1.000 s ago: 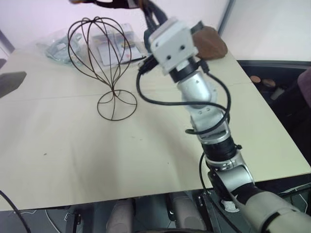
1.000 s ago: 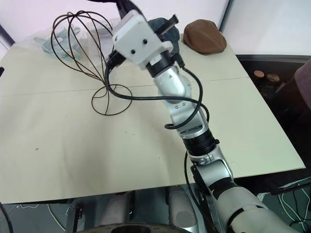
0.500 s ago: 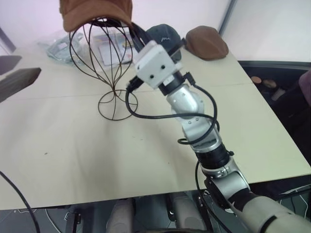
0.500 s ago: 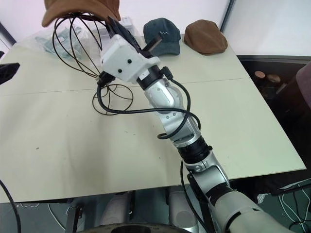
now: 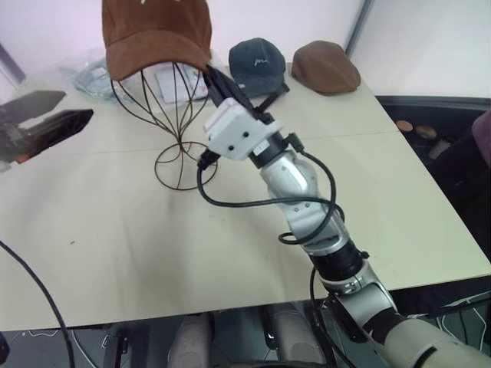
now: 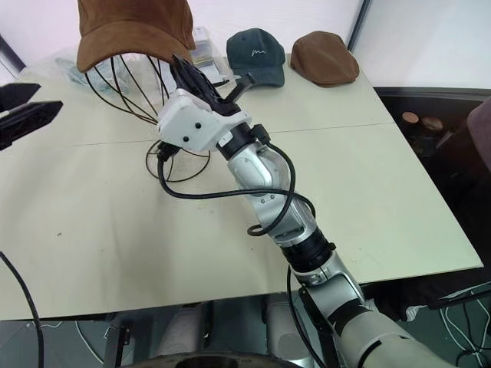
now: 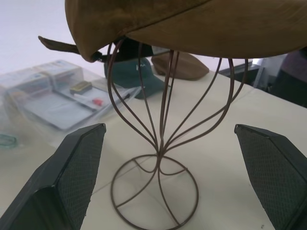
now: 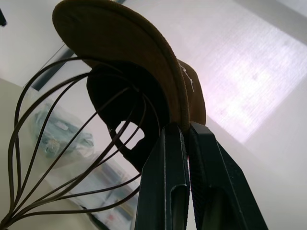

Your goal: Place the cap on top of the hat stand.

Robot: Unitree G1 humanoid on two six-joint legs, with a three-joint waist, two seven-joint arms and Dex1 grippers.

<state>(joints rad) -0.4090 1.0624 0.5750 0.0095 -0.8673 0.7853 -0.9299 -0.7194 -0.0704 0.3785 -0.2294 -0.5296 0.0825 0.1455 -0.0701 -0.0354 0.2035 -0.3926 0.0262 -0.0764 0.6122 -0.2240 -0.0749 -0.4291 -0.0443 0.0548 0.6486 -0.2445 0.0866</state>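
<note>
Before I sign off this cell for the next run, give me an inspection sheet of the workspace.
Surface: pale table, bare in front.
Job's things: brown cap draped over hat stand, not released.
Clutter: dark cap, flat brown cap, clear plastic packets at far edge.
Grippers: right gripper shut on cap's edge; left gripper open, facing stand.
Cables: black cable looped along right arm.
Surroundings: white wall behind, dark floor right.

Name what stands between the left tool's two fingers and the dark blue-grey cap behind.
The hat stand, with the cap on it, in the left wrist view.
</note>
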